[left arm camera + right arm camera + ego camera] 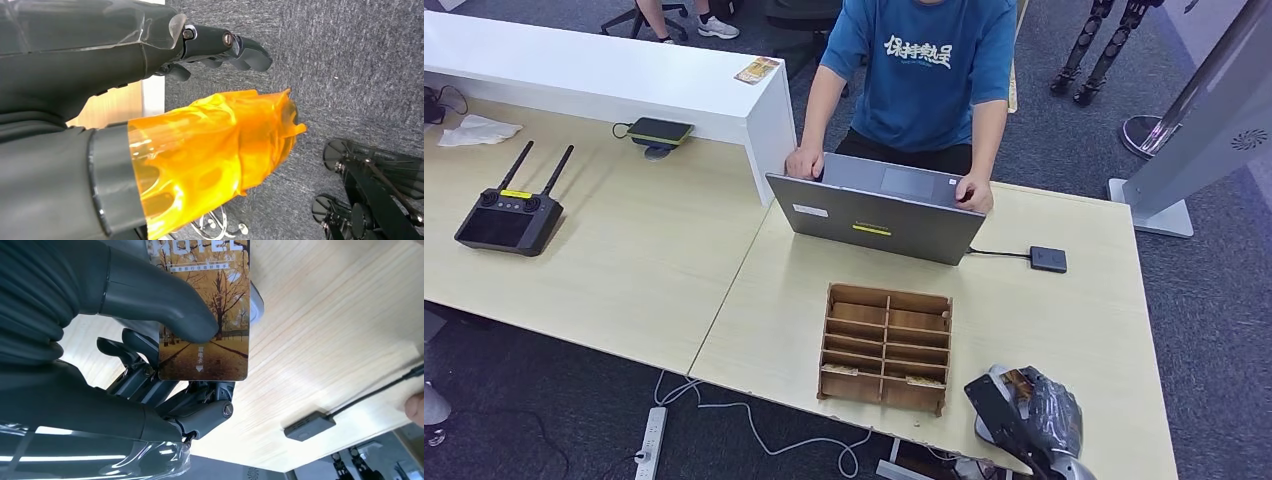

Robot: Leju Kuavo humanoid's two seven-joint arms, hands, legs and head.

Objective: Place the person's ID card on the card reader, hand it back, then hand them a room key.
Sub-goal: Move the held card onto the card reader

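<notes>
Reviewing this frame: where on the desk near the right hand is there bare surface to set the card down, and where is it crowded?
Bare wood lies between the wooden organizer and the desk's right edge, from the right hand holding the hotel card up toward the black card reader. A narrower strip separates organizer and laptop. Crowded: the far edge, with laptop, the person's hands and the reader's cable.

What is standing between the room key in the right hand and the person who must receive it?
The open laptop stands on the table between the right hand, which holds the room key, and the person. The wooden card rack sits left of the hand, aside.
</notes>
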